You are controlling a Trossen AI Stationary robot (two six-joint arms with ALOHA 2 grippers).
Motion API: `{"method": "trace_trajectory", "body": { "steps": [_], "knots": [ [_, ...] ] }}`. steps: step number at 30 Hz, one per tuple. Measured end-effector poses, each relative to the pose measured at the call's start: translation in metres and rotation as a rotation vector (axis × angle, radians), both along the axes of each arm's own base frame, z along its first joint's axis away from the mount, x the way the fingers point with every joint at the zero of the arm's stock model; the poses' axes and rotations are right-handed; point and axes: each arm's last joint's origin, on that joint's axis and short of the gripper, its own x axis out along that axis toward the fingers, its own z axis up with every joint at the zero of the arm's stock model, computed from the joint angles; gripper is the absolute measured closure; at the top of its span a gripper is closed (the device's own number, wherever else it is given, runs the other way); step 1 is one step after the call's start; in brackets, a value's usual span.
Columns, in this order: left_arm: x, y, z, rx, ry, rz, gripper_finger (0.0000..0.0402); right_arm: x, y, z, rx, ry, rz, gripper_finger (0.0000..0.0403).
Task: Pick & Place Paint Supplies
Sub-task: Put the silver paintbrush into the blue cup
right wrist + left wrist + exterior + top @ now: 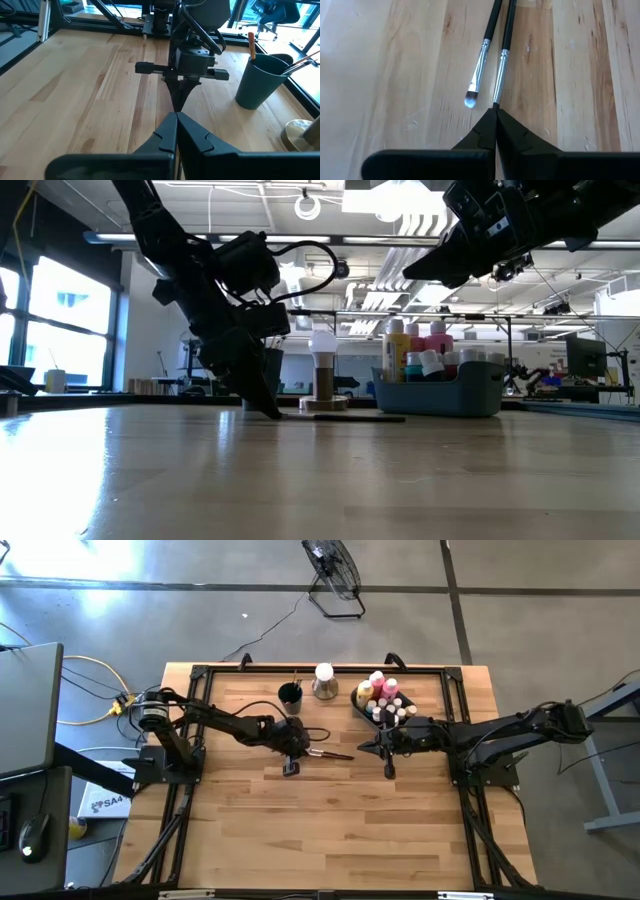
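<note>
Two thin dark-handled brushes [335, 754] lie side by side on the wooden table near its middle. My left gripper [310, 752] is slanted down at their bristle ends, fingertips on the tabletop [272, 412], and is shut on one brush [504, 55]. The other brush [481, 65] lies free beside it, its bristle tip bare. My right gripper [362, 748] hangs shut above the table just right of the brushes, holding nothing. Pink, yellow and white-capped bottles [380, 688] stand in the grey-blue bin [440, 395]. My left gripper pinches the bristle end [495, 103] of one brush between its two fingertips; the bristles themselves are hidden between the fingers. The fingers slant down from the table's left and lie along the brush. The brush's handle rests flat on the table.
A dark round cup [290, 695] holding a brush stands at the far edge, left of a white-topped stand [324, 680]. The bin stands at the far right. Bare wood lies toward the near edge.
</note>
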Motion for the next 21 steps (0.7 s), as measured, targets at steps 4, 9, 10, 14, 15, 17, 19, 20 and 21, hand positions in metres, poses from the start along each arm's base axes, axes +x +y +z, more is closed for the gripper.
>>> {"method": "trace_trajectory", "body": {
  "steps": [4,9,10,14,15,17,19,20,21],
  "knots": [
    [-0.001,0.0,0.002,-0.01,-0.001,0.004,0.0401,0.0,0.0,0.0,0.0,0.0,0.001,0.04],
    [-0.003,-0.002,0.014,-0.019,-0.038,0.004,0.0401,0.0,0.0,0.0,0.0,-0.001,0.0,0.04],
    [-0.004,-0.001,0.018,-0.016,-0.052,0.005,0.0401,0.0,0.0,0.0,0.0,0.0,0.0,0.04],
    [-0.008,-0.002,0.028,-0.012,-0.066,0.007,0.0402,0.0,0.0,0.0,0.0,0.0,0.0,0.04],
    [-0.009,-0.002,0.031,-0.013,-0.069,0.007,0.0401,0.0,0.0,0.0,0.0,0.0,0.0,0.04],
    [-0.011,-0.002,0.034,-0.013,-0.069,0.007,0.0401,0.0,0.0,0.0,0.001,0.0,0.002,0.04],
    [-0.012,-0.002,0.036,-0.014,-0.07,0.008,0.0401,0.0,0.0,0.0,0.001,-0.002,0.003,0.04],
    [-0.012,-0.002,0.037,-0.015,-0.074,0.009,0.0401,0.0,0.0,0.001,0.001,-0.006,0.002,0.04],
    [-0.011,-0.002,0.037,-0.014,-0.077,0.01,0.0401,0.0,0.0,0.001,0.0,-0.015,0.001,0.04]
  ]
}}
